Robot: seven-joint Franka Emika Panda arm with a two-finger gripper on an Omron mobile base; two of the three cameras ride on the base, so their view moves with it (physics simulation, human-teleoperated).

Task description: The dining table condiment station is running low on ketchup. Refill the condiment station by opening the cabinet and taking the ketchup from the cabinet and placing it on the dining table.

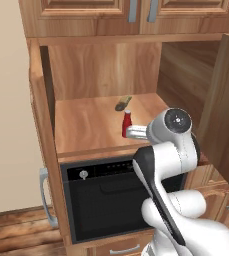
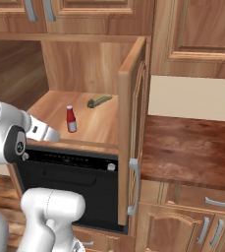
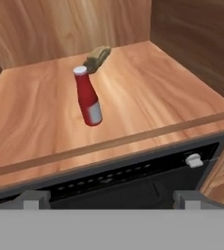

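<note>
A: What is inside the cabinet (image 1: pixel 106 75)?

B: Both doors are swung open, and two things stand on its wooden shelf. The ketchup (image 3: pixel 88 96) is upright near the middle of the shelf, a red bottle with a white cap and a pale label patch low on its side. Behind the ketchup, towards the cabinet's back wall, lies a dark olive oblong item (image 3: pixel 97 57) on its side, apart from the bottle.

A: Can you read anything on that label?

B: No, it is too small and blurred. The black oven (image 2: pixel 74 182) just below the shelf has a row of small marks on its panel, also unreadable.

A: And the gripper (image 3: pixel 111 199)?

B: Its jaws are spread wide and empty, out in front of the shelf's front edge, above the oven panel, short of the ketchup.
</note>
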